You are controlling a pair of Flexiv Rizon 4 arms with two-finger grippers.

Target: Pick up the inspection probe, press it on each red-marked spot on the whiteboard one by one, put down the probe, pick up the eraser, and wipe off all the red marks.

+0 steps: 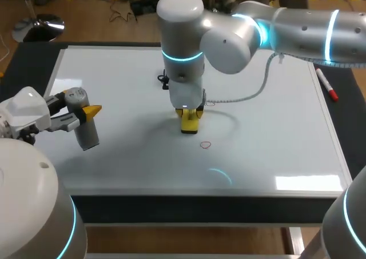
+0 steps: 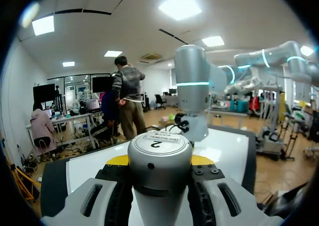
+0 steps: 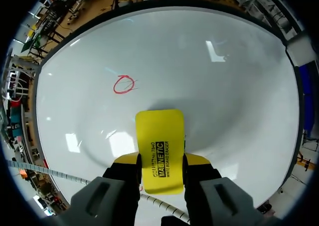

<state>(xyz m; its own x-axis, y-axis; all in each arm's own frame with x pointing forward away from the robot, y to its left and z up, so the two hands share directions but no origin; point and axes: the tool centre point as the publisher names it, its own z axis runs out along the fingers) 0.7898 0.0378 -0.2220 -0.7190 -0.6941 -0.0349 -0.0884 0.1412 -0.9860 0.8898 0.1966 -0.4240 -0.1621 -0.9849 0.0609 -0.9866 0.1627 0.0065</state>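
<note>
Right tool [image 3: 159, 162] grips yellow rectangular eraser [image 3: 159, 136] over white whiteboard [image 1: 274, 139]
Red circle [image 3: 123, 84] just ahead; left tool [image 2: 159, 162] clamps grey cylindrical probe [image 2: 159, 186]

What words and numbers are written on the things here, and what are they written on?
"2": on the white label on top of the grey cylindrical inspection probe.
"MAGNETIC WHITE BOARD ERASER": on the yellow rectangular eraser.
The small lines above the "2" and above "MAGNETIC" are too small to read.
Any print on the red marker pen is too small to read.
</note>
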